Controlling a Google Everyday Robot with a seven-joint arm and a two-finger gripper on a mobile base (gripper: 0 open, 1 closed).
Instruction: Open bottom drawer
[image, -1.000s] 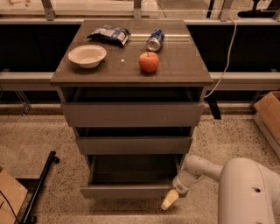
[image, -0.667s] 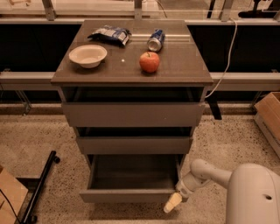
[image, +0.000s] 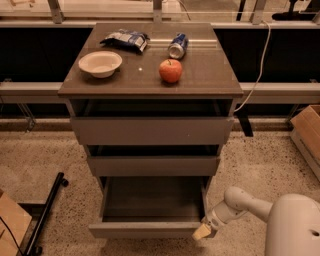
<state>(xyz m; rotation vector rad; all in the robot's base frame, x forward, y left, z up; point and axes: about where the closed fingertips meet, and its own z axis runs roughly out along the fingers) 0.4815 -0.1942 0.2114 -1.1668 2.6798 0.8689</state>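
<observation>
The bottom drawer (image: 145, 229) is the lowest of three grey-brown fronts on the cabinet. It stands pulled out toward me, showing a shallow grey box (image: 152, 197) inside. My gripper (image: 202, 232) is at the right end of the drawer front, its pale tip against the front's right corner. The white arm (image: 250, 202) reaches in from the lower right. The middle drawer (image: 153, 165) and top drawer (image: 151, 131) stick out only slightly.
On the cabinet top (image: 210, 75) are a white bowl (image: 100, 63), an apple (image: 170, 70), a can (image: 177, 45) lying on its side and a snack bag (image: 125, 40). A black pole (image: 45, 212) lies on the floor left. A cardboard box (image: 307, 132) stands right.
The bottom drawer has slid farther out toward me. My gripper has moved down and forward with its right end.
</observation>
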